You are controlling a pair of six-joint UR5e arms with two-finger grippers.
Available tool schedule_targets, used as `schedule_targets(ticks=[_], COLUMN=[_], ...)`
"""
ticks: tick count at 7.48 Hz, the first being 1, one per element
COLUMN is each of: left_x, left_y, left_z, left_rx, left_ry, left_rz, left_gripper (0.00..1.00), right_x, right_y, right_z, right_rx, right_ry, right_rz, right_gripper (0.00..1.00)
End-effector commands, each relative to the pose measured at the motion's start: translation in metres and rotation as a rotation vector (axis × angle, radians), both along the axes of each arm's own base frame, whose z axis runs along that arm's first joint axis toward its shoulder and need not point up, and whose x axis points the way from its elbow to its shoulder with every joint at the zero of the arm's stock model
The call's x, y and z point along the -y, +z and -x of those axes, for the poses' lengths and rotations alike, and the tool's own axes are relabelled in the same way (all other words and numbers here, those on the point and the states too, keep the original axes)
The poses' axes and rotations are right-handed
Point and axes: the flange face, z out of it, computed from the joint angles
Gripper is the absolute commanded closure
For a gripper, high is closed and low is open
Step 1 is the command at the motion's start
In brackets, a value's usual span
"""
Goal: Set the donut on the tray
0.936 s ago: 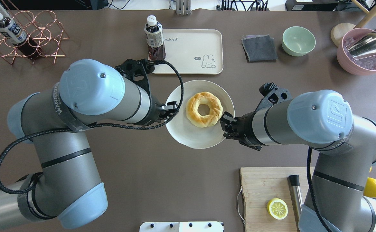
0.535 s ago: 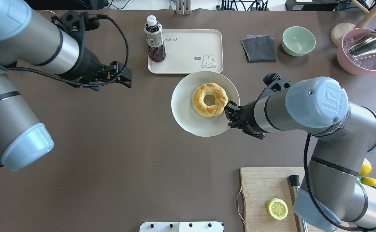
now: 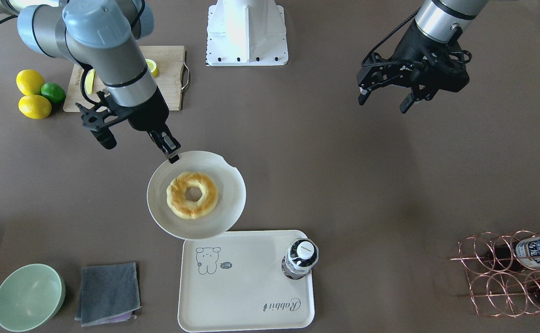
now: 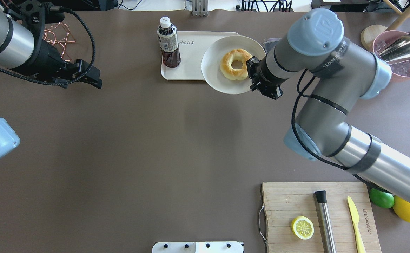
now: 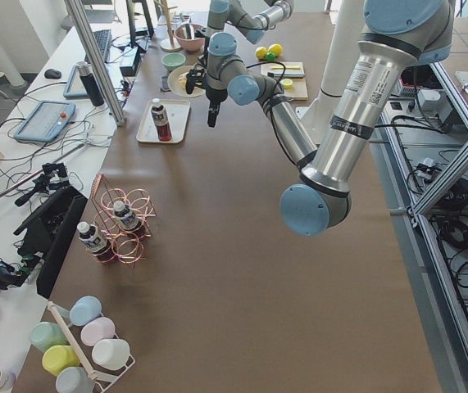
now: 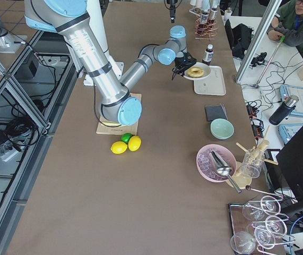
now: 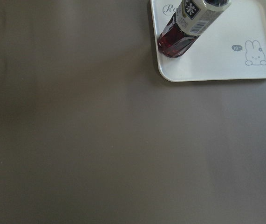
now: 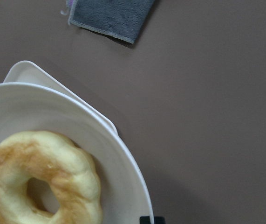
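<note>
The golden donut (image 4: 227, 66) lies on a round white plate (image 4: 212, 68). My right gripper (image 4: 252, 75) is shut on the plate's rim and holds it in the air by the right part of the cream tray (image 4: 191, 58). In the front-facing view the plate (image 3: 226, 196) with the donut (image 3: 176, 196) just overlaps the tray's edge (image 3: 251, 286), and the right gripper (image 3: 171, 153) pinches the rim. The right wrist view shows the donut (image 8: 72, 168), the plate (image 8: 53, 107) and a tray corner (image 8: 25, 72). My left gripper (image 4: 93, 76) is open and empty, far left of the tray.
A bottle of dark drink (image 4: 169, 42) stands on the tray's left part. A grey cloth (image 3: 108, 293) and a green bowl (image 3: 28, 296) lie beside the tray. A cutting board (image 4: 285, 203) holds a lemon half (image 4: 302, 227). A wire bottle rack (image 3: 515, 273) stands at the robot's far left.
My right gripper has carried the plate with the donut away from me to the tray. My left arm has let go of the plate and drawn back to the left.
</note>
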Motion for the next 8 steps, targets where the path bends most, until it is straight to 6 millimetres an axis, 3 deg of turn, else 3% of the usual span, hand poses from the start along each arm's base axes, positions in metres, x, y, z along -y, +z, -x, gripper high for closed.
schedule_targets(ticks=[1,2,3,4,5,6,7,8], left_x=[0.002,0.001,-0.001,-0.001,-0.001,-0.001,-0.001,-0.001], left_y=[0.011,0.013,0.01,0.01,0.012,0.013,0.013,0.013], left_z=[0.009,0.011,0.013,0.013,0.014,0.013,0.013,0.013], left_rx=[0.008,0.009,0.005,0.005,0.007,0.007,0.007,0.007], left_ry=[-0.006,-0.008,-0.011,-0.011,-0.01,-0.01,-0.01,-0.01], left_rz=[0.004,0.005,0.0,0.0,0.004,0.004,0.004,0.004], left_gripper=[0.01,0.01,0.01,0.01,0.01,0.01,0.01,0.01], right_x=[0.115,0.129,0.136,0.132,0.123,0.116,0.118,0.131], right_y=[0.017,0.027,0.023,0.02,0.025,0.025,0.022,0.018], right_z=[0.066,0.077,0.087,0.098,0.113,0.124,0.119,0.094], right_rx=[0.052,0.051,0.043,0.041,0.03,0.0,-0.005,-0.01], right_ry=[0.117,0.118,0.116,0.106,0.101,0.094,0.076,0.058], right_rz=[0.08,0.081,0.089,0.087,0.065,0.009,-0.026,-0.053], right_gripper=[1.0,1.0,1.0,1.0,0.65,0.01,0.0,0.0])
